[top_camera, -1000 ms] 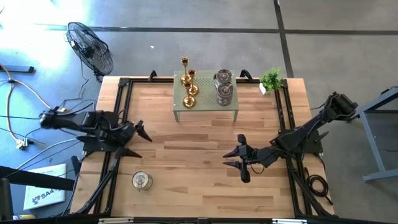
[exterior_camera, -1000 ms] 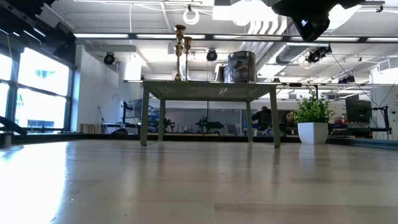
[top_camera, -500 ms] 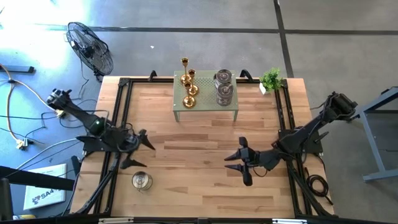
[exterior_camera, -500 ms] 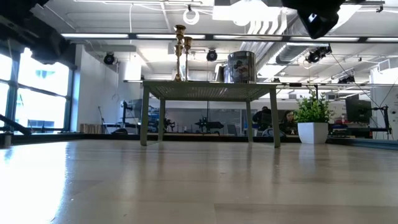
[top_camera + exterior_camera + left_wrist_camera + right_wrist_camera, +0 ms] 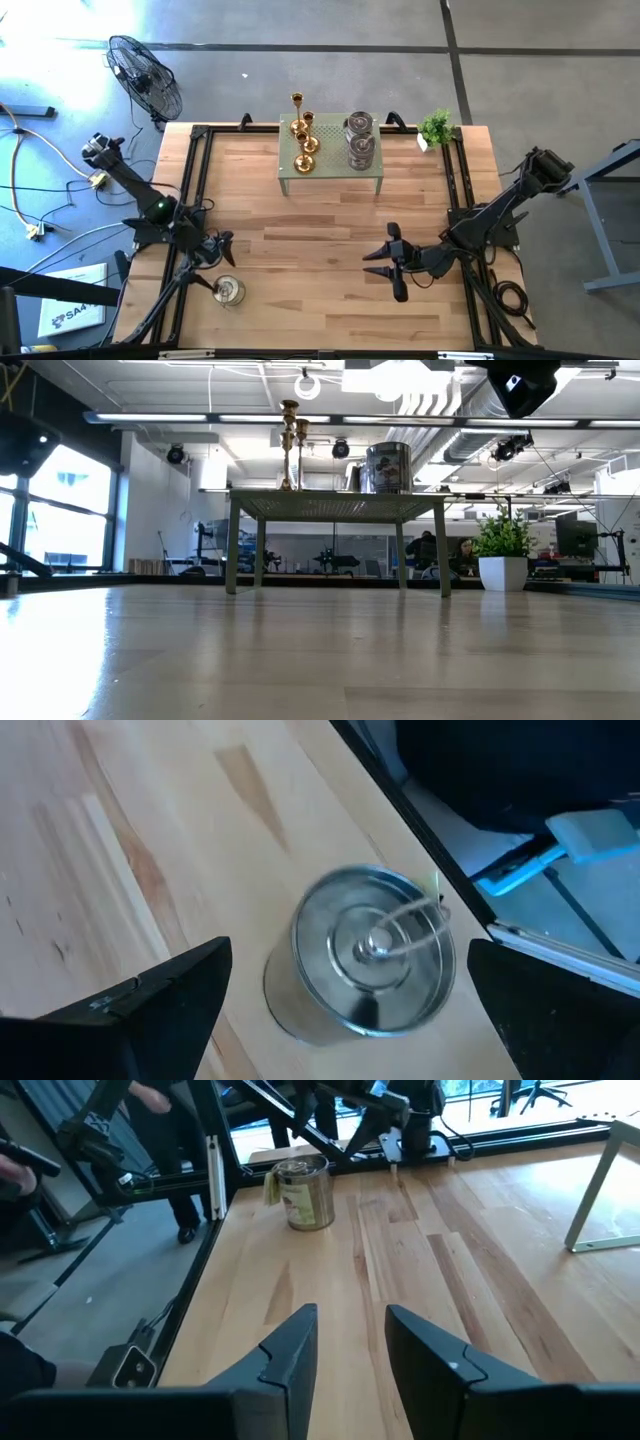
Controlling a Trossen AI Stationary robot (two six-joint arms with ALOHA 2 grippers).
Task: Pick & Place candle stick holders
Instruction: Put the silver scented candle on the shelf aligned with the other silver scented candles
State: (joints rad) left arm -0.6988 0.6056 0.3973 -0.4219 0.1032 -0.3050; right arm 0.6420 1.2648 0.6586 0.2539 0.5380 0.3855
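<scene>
Silver holder [image 5: 362, 955] under spread left pincer [image 5: 219, 264]

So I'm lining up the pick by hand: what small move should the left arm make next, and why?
Probably move the left gripper forward and down to the silver holder. Its fingers are wide open and, in the wrist view, sit on either side of the holder, which stands alone near the table's front left corner. They still look above it, so closing now would likely miss. The right gripper waits mid-table.

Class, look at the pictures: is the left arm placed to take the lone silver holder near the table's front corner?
Probably yes: the left gripper hangs open above and just short of the silver holder, with nothing between.
</scene>
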